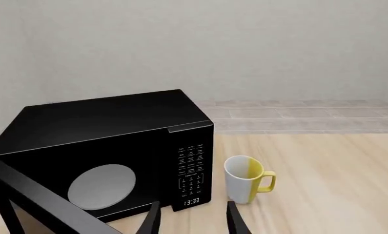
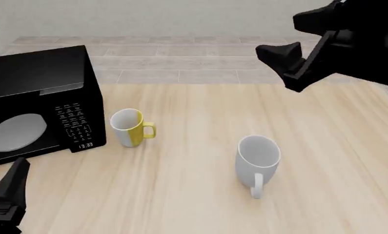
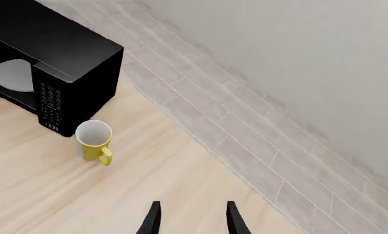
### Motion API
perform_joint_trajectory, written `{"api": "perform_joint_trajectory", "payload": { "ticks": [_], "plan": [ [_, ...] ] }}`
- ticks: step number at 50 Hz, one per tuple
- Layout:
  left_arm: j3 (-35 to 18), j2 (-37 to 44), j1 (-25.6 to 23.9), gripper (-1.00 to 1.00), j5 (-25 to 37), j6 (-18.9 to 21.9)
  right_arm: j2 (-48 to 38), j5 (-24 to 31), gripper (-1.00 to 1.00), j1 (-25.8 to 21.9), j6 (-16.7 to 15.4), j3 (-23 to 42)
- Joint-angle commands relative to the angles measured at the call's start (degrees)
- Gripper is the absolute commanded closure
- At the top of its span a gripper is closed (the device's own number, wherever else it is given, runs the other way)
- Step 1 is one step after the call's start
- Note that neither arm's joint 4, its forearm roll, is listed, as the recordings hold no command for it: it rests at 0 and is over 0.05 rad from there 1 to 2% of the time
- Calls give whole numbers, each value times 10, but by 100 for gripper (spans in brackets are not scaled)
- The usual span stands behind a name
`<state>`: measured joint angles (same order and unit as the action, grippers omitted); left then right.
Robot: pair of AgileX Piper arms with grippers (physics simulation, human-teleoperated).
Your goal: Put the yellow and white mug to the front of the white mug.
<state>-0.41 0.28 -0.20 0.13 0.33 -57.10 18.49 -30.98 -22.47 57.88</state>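
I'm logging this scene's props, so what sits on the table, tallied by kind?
Mugs: 2, the yellow and white mug and the white mug
Microwaves: 1, the black microwave
Total: 3

Both arms render matte black all over. The right arm (image 2: 340, 39) shows blocky, angular housings with flat faceted faces. The left arm (image 2: 8, 195) shows a tapered wedge shape. Each wrist view shows two slim black fingers (image 1: 234, 219), narrow, tapering blades (image 3: 152, 219).
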Motion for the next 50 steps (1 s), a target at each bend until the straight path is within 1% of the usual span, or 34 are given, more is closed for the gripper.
{"api": "perform_joint_trajectory", "payload": {
  "ticks": [1,3,4,5,8,9,10,16,21,22,26,27,30,31,36,39,40,41,42,43,44,48,50],
  "plan": [
    [1,2,0,-100,-3,0,-79,40,-100,-27,-42,72],
    [2,2,0,-100,-3,0,-92,45,-100,-30,-59,84],
    [2,2,0,-100,-4,0,-98,48,-100,-31,-55,93],
    [2,3,0,-100,-5,0,-110,53,-100,-33,-62,105],
    [3,3,0,-100,-6,0,-121,59,-100,-36,-65,117],
    [3,4,0,-100,-6,0,-133,63,-100,-41,-76,124],
    [3,4,0,-100,-7,0,-139,66,-100,-42,-74,131],
    [3,2,0,-100,-4,0,-178,80,-100,-52,-90,157],
    [3,2,0,-100,-4,0,-195,90,-100,-60,-92,172],
    [3,2,0,-100,-4,0,-201,94,-100,-64,-90,176],
    [3,2,0,-100,-5,0,-223,110,-100,-70,-94,194],
    [3,2,0,-100,-5,0,-227,112,-100,-71,-100,198],
    [3,2,0,-100,-5,0,-239,127,-100,-75,-101,218],
    [3,2,0,-100,-5,0,-245,131,-100,-76,-112,221],
    [2,2,0,-100,-4,0,-264,148,-100,-84,-120,237],
    [1,0,0,-100,-1,0,-280,157,-100,-88,-139,245],
    [1,0,0,-100,-1,0,-285,160,-100,-91,-137,252],
    [1,0,0,-100,-1,0,-289,161,-100,-92,-140,254],
    [-10,7,0,-100,3,0,-292,161,-100,-92,-150,252],
    [-17,8,0,-100,8,0,-298,163,-100,-92,-150,257],
    [-3,0,0,-100,2,0,-300,164,-100,-94,-147,260],
    [1,-1,0,-100,0,0,-317,161,-100,-100,-151,271],
    [1,-1,0,-100,0,0,-329,157,-100,-101,-158,273]
  ]
}}
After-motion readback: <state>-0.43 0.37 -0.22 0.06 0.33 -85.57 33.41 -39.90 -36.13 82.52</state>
